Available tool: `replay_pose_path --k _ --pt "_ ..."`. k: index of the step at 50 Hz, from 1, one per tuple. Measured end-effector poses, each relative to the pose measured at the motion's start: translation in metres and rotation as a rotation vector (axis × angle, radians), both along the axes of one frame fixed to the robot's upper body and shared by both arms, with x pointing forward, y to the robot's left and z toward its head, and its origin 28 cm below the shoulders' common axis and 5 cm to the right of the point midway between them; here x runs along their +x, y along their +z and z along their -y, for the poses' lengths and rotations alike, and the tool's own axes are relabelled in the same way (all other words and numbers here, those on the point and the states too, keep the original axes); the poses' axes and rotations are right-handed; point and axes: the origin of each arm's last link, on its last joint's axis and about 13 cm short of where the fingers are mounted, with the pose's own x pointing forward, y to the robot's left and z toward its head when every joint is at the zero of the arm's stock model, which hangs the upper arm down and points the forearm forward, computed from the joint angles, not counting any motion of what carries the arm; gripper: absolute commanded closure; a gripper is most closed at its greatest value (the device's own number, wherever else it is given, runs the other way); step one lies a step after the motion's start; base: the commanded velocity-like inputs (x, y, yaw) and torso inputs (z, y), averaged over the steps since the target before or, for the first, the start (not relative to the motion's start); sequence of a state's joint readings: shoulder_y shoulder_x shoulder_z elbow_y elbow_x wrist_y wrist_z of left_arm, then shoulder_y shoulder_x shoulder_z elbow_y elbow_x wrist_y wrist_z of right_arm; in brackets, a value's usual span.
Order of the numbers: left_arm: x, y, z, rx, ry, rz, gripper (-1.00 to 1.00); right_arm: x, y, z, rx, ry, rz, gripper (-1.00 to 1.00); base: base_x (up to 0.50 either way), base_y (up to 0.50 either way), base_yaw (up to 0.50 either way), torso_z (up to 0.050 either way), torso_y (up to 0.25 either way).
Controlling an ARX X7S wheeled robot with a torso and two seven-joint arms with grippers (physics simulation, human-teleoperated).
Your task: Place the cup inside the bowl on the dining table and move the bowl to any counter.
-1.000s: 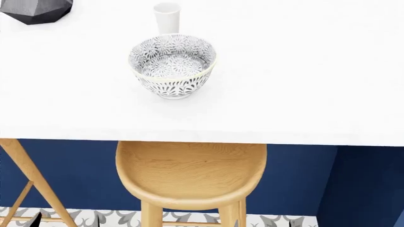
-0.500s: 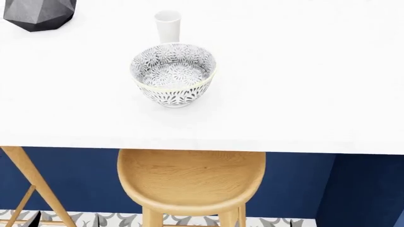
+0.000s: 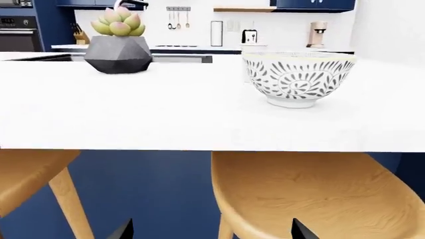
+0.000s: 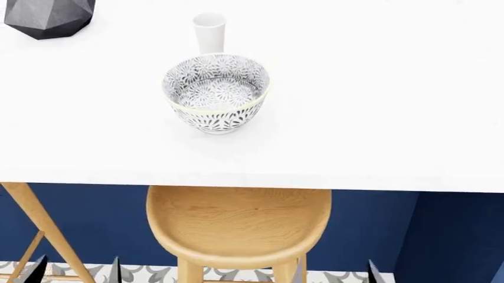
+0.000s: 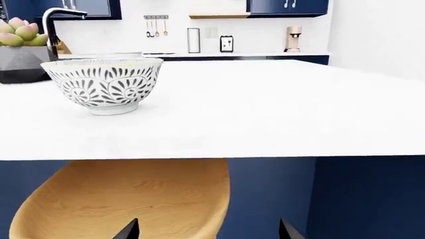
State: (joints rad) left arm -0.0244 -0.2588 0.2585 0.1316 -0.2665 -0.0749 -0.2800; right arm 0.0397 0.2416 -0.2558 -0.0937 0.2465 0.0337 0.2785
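White desk (image 3: 133, 114) fills the left wrist view, seen from just above its near edge. The bowl (image 3: 299, 77) stands on it to the right, and a grey vase (image 3: 118, 54) stands farther left. The cup is mostly hidden behind the bowl here. The left end effector (image 3: 210, 231) is released, its two dark tips wide apart, low down by the wooden stool (image 3: 312, 194) and well short of the bowl. The kitchen counter (image 3: 186, 48) runs along the far wall.

From the head view, the cup (image 4: 209, 32) stands upright just beyond the bowl (image 4: 216, 91), close to it and not yet inside. Half a second ago only small dark tips showed at the near edge; now the fingertips (image 4: 115, 268) poke in farther beside the stool (image 4: 238, 221). I read that as the arms rising to start the reach, with nothing on the desk disturbed so far. Both task things lie far from those tips, up and over the desk edge.

In the right wrist view, the right end effector (image 5: 209, 231) is likewise released and empty, below desk height, with the bowl (image 5: 103, 84) off to its far left.
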Motion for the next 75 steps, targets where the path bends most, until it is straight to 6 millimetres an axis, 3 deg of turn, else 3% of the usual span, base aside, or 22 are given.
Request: replay_pose_path --k 13,24,33,48,75 --pt "0.018 0.071 -0.013 -0.032 -0.005 0.017 -1.00 0.024 0.076 0.017 0.020 0.003 0.069 -1.00 0.00 0.00 0.00 0.000 0.000" --pt "0.040 0.139 -0.031 0.058 -0.009 0.059 -1.00 0.048 0.151 0.043 -0.003 -0.003 0.125 -1.00 0.00 0.00 0.00 0.000 0.000" --pt "0.055 0.181 -0.041 0.135 -0.005 0.041 -1.00 0.060 0.189 0.056 -0.020 -0.010 0.140 -1.00 0.00 0.00 0.00 0.000 0.000" --pt "0.060 0.212 -0.054 0.177 0.006 -0.016 -1.00 0.059 0.216 0.071 -0.053 -0.039 0.137 -1.00 0.25 0.01 0.00 0.000 0.000" --pt "0.056 0.216 -0.056 0.168 -0.002 -0.052 -1.00 0.054 0.219 0.078 -0.069 -0.034 0.111 -1.00 0.49 0.05 0.00 0.000 0.000"
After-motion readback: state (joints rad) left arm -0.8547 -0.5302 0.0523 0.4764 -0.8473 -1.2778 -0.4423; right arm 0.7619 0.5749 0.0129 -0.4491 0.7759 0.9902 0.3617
